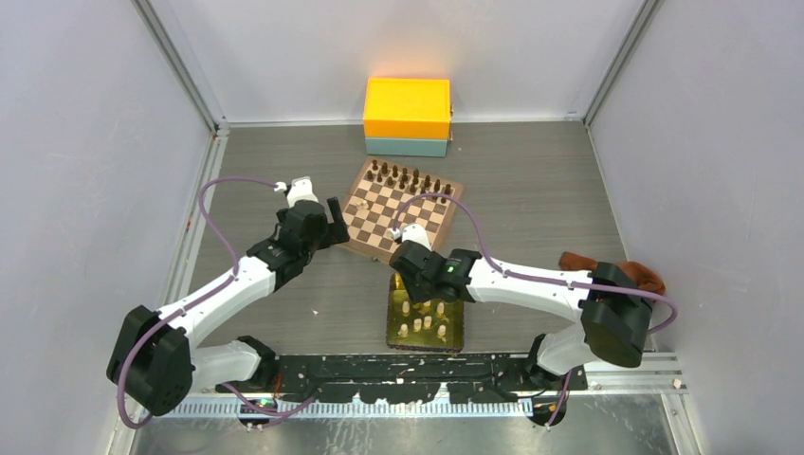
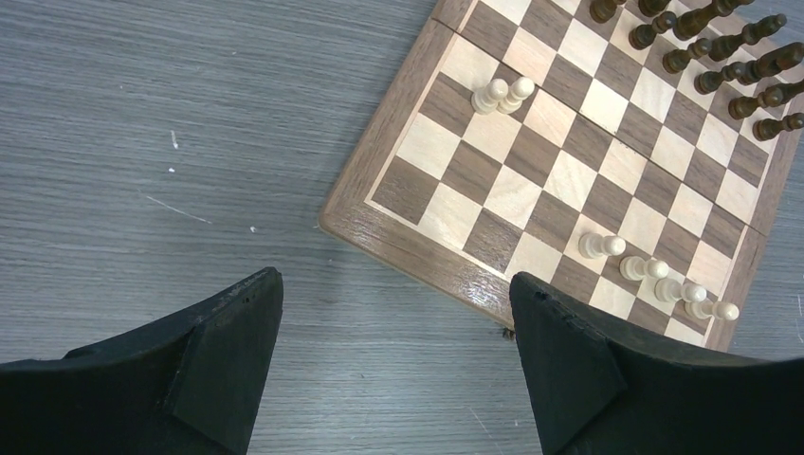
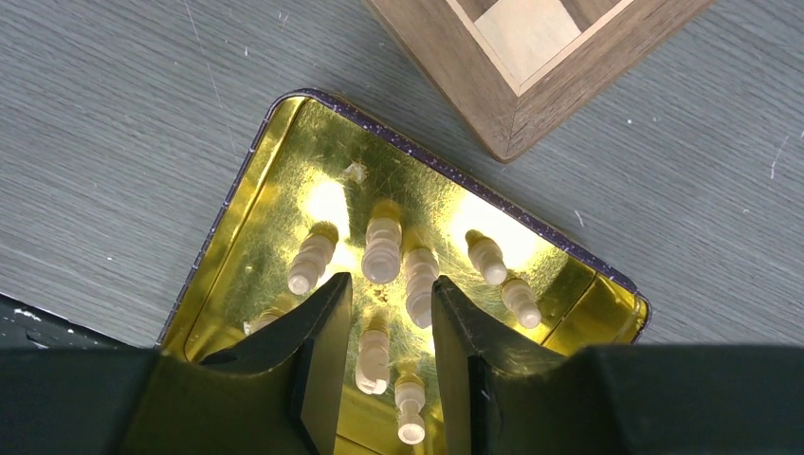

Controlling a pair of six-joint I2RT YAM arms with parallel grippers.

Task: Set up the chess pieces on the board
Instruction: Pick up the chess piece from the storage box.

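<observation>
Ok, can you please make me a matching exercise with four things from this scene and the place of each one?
Things:
1. dark pieces
2. gold tray
3. left gripper
4. orange box

Places:
A. over the grey table, beside the board
B. by the back wall
C. on the far rows of the board
D. on the table, at the near side of the board

Pairs: 1-C, 2-D, 3-A, 4-B

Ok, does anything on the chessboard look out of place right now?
Yes. Two pale pieces stand pressed together, crowding about one square near the left side of the board, well away from the tidy row of four pale pawns along the near side. One square should hold only one piece.
</observation>
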